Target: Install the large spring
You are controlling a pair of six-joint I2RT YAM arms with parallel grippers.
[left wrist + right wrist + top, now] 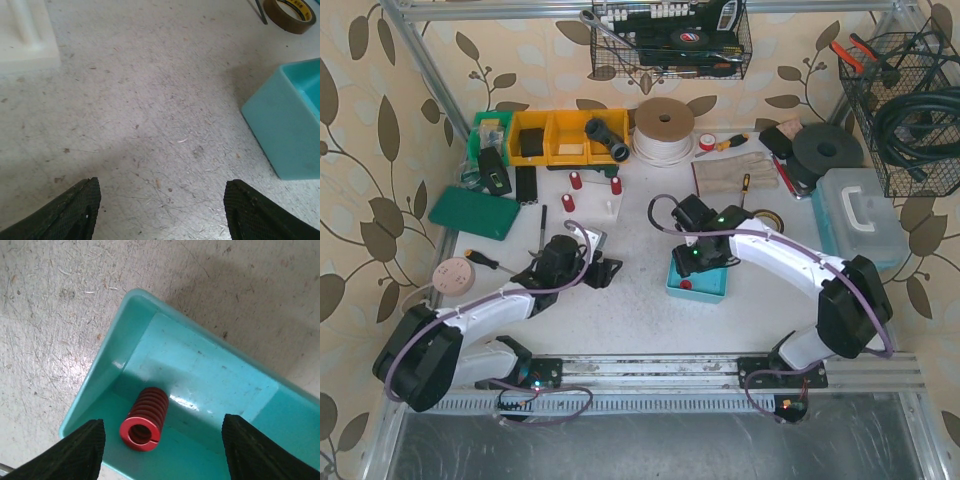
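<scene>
Tabletop (150, 100): left tool (161, 200) gaping, empty; right tool (163, 440) gaping above spring (145, 419).

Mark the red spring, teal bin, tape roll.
red spring (149, 410), right wrist view, on its coils.
teal bin (110, 375), right wrist view, on its left wall.
tape roll (290, 26), left wrist view, on its outer band.

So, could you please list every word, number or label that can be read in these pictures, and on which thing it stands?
No text can be read with certainty.
On the tape roll: yellow print on its inside, too blurred to read.
On the black panel in the hanging basket: white marks, too small to read.
On the red spring and the blue tray: no print shows.
</scene>
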